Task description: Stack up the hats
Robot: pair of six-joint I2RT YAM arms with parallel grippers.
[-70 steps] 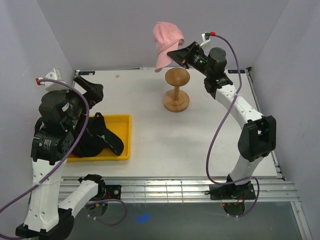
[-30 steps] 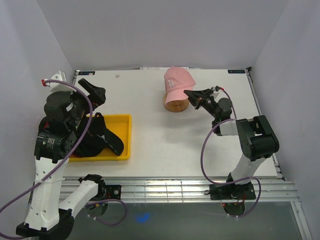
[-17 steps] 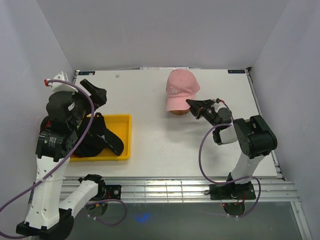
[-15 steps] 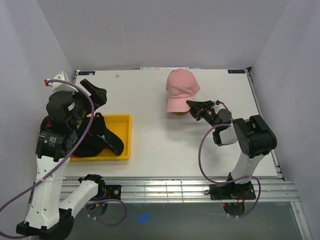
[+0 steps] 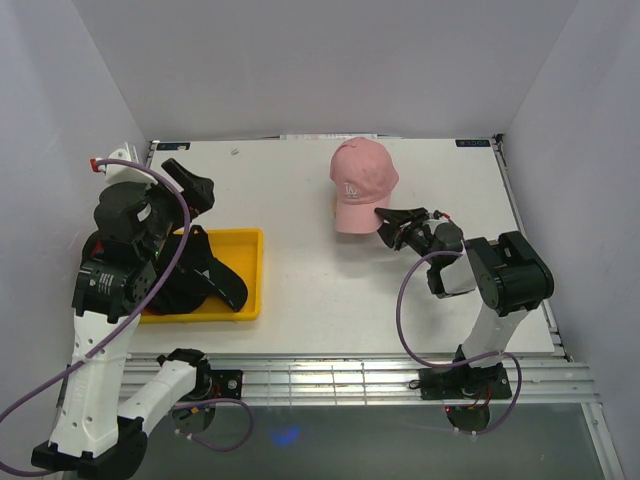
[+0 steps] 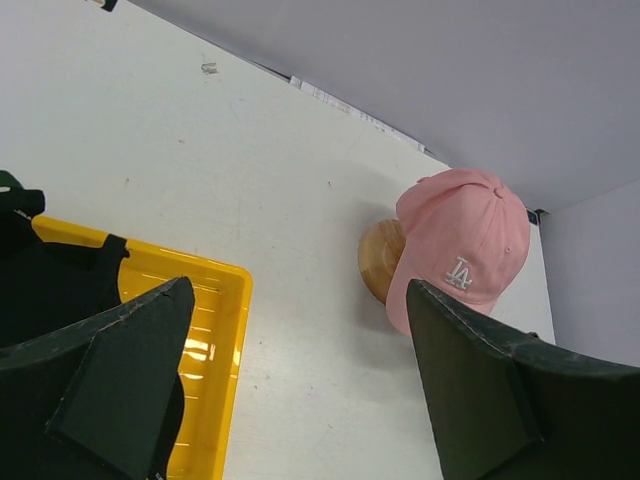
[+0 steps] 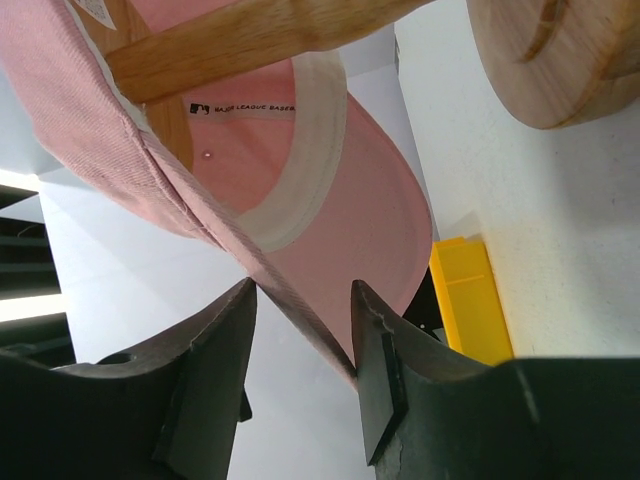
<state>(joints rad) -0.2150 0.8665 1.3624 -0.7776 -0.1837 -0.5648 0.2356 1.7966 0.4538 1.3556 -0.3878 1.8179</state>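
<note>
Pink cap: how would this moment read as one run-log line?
pink cap on wooden stand | right pincer straddles brim, grip unclear | left pincer open near yellow tray

Lab test cell — white table (image 5: 300, 180), plain grey walls (image 5: 300, 60)

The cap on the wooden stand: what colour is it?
The cap is pink with white letters; the left wrist view is clearest.

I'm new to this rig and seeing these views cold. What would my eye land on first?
The pink fabric baseball cap with a white "LA" stands out most. It sits on the round-topped wooden stand toward the far side of the white table, its brim between the right gripper's spread fingers. At left, a yellow plastic tray holds dark caps, with the left gripper open above it.
</note>
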